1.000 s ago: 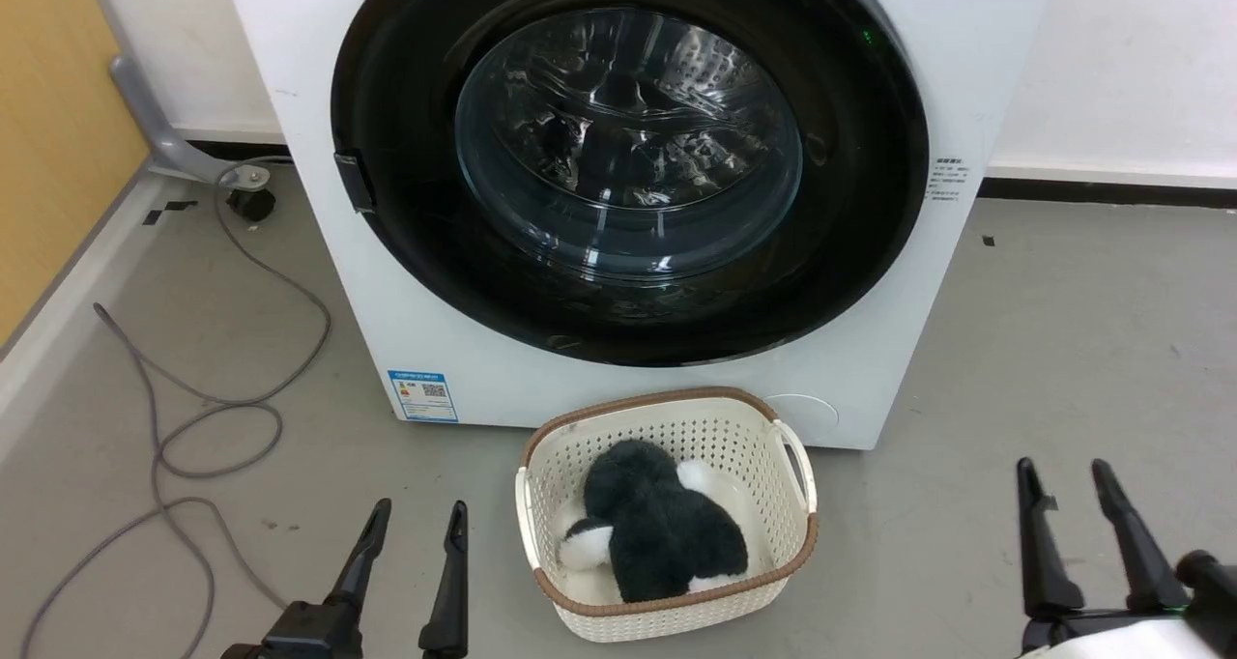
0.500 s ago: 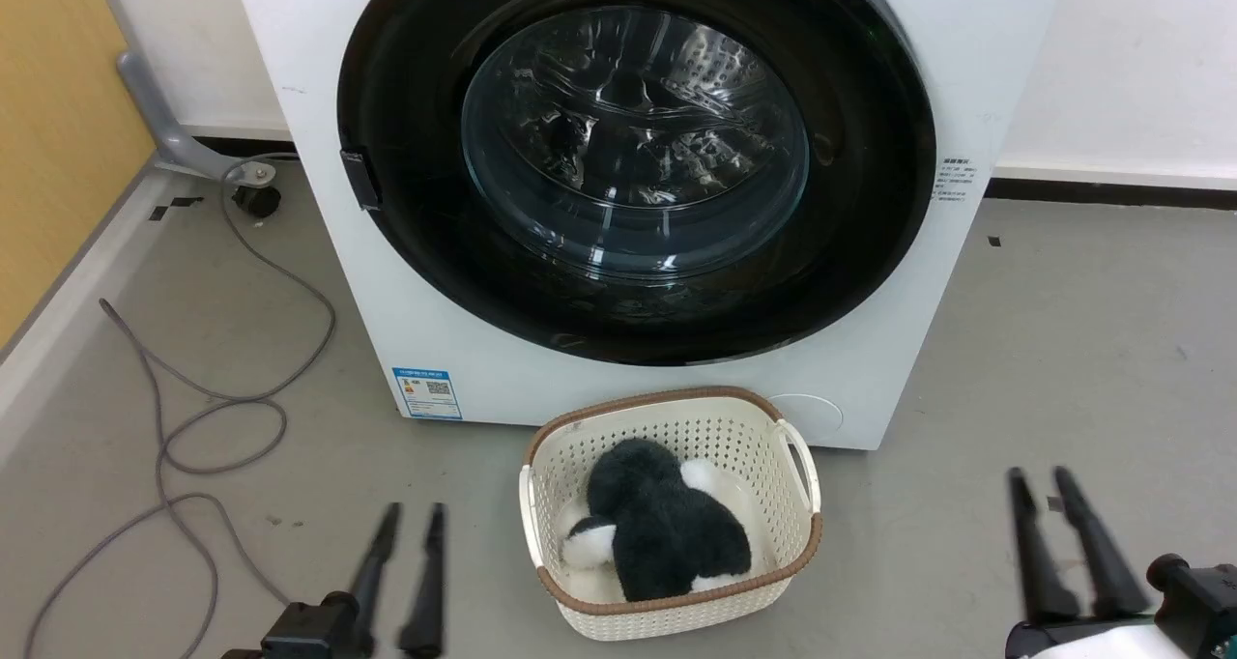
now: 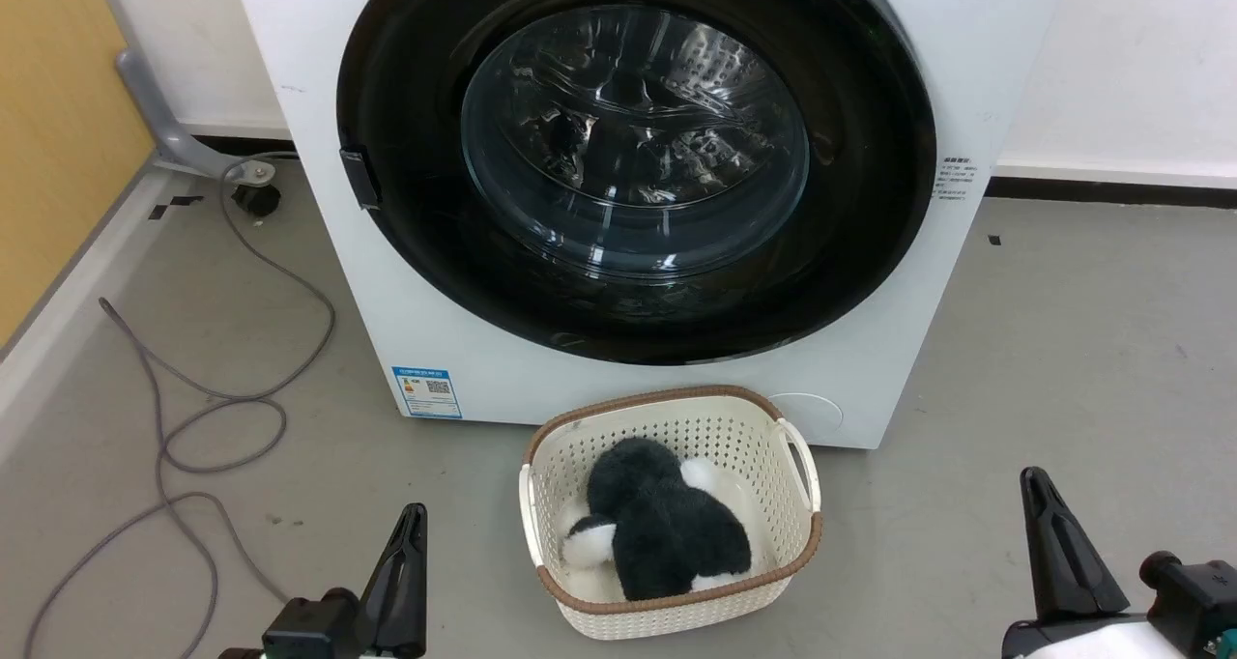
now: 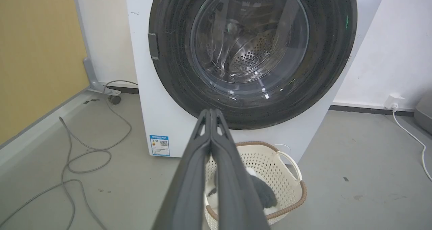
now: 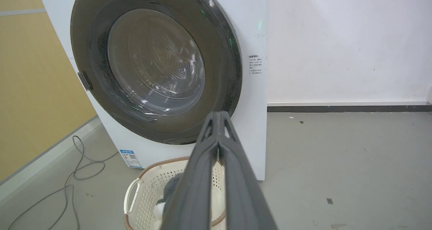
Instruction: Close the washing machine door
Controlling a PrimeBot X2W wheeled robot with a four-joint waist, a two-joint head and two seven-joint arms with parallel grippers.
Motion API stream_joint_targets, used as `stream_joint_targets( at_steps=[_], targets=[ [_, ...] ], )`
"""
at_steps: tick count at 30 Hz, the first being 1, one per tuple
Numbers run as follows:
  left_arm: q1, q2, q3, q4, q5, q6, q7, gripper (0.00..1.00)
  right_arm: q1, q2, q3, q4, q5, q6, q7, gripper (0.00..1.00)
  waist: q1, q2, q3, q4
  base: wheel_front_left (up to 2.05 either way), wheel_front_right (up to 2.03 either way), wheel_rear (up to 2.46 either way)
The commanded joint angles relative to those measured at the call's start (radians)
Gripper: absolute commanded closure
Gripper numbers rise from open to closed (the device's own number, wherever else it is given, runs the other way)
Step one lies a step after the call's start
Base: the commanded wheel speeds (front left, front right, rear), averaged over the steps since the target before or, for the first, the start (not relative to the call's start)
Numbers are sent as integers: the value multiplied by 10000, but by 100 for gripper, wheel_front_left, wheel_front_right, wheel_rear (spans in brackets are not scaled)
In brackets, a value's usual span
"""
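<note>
Glossy round black washing machine door (image 3: 870,205), bulging glass centre, sits flush in the boxy white washing machine (image 3: 329,282); left claw (image 3: 414,519) and right claw (image 3: 1034,480) pinched together, empty.

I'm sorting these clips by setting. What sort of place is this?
Likely a laundry corner in a utility room: a white front-loading washing machine, a cream laundry basket before it, bare grey floor.

Washing machine (image 3: 483,379) is standing at back w/ wall (image 3: 1140,60) behind it, washing machine door (image 3: 633,147) sitting flush in its front. Basket (image 3: 667,403) is sitting on floor (image 3: 1063,350) just in front, below door, plush toy (image 3: 667,529) lying inside. Cable (image 3: 193,417) is trailing on floor to left. L gripper (image 3: 406,543) is hovering left of basket, R gripper (image 3: 1049,533) well to its right.
</note>
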Motion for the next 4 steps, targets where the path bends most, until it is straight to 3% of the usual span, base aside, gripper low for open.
stream_joint_targets(
  at_steps=[1, 4],
  targets=[
    [-101, 0, 43, -50, 87, 30, 38, 100, -92, 12, 22, 19, -117, -1, 44, 100, 0, 0, 1, -3, 0, 0, 0],
    [-127, 0, 64, -68, 123, 38, 98, 100, -119, 15, 36, 26, -165, -1, 82, 100, 0, 0, 6, -17, 0, 0, 0]
  ],
)
